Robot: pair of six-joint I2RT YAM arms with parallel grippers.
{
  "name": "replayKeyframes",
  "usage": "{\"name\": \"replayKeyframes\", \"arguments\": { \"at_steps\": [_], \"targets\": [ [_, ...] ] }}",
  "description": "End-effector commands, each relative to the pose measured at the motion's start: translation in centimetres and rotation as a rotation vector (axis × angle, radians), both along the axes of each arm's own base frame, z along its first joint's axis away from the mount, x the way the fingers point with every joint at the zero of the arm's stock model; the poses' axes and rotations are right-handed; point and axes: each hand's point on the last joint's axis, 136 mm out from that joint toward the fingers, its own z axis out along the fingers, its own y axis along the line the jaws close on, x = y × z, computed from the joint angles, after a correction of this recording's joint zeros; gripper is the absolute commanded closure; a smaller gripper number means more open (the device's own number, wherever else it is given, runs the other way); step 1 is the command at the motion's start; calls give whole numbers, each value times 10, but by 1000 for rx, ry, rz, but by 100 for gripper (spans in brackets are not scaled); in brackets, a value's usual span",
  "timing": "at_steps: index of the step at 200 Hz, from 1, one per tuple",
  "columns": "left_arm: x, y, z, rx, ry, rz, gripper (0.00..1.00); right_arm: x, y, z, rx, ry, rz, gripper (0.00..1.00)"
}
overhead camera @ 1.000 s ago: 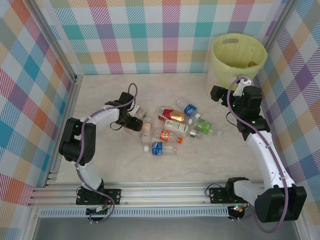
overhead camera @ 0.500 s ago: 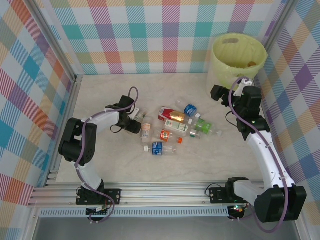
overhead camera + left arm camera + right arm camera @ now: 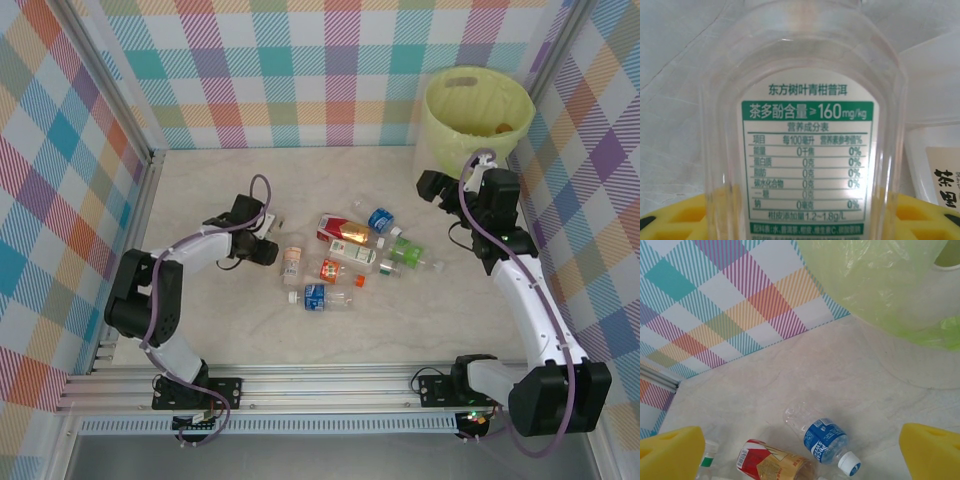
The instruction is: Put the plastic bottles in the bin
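Note:
Several plastic bottles lie in a loose cluster mid-table: a red-labelled one [image 3: 340, 232], a blue-labelled one with a white cap [image 3: 380, 220] [image 3: 825, 440], a green one [image 3: 405, 250], an orange one [image 3: 332, 270] and another blue one [image 3: 318, 297]. My left gripper [image 3: 263, 247] sits at the cluster's left edge. It is shut on a clear bottle with a green-and-white label [image 3: 807, 150], which sits between the yellow pads [image 3: 670, 217]. My right gripper [image 3: 434, 186] [image 3: 800, 455] hangs open above the table beside the bin [image 3: 478, 115], holding nothing.
The bin's pale yellow-green bag [image 3: 880, 280] stands in the far right corner against the checked wall [image 3: 300, 70]. A metal frame rail [image 3: 130, 250] borders the table's left side. A bottle with a pale orange label [image 3: 292, 260] lies just right of the left gripper.
The left jaws have narrowed around the clear bottle, and the left arm's elbow has shifted slightly left and nearer. The right arm has hardly moved.

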Motion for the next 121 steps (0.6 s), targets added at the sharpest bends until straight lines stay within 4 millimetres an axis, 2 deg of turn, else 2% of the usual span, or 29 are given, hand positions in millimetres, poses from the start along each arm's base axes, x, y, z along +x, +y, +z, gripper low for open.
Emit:
{"name": "replayKeyframes", "arguments": {
  "at_steps": [1,3,25,66,80,102,121],
  "targets": [
    [3,-8,23,-71,-91,13,96,1,17,21,33,-82,91,0],
    [3,-9,25,-77,-97,13,100,1,17,21,33,-84,96,0],
    [7,-10,45,-130,-187,40,100,0,28,20,50,-90,155,0],
    [0,-22,88,-313,-303,65,100,-3,51,14,154,-69,264,0],
    [-3,-30,105,-417,-340,88,100,-2,58,4,214,-23,267,0],
    [-7,-44,130,-612,-385,122,100,1,69,-24,309,112,236,0],
    [-13,-58,145,-751,-386,123,100,-1,84,-37,349,172,260,0]
  ]
}}
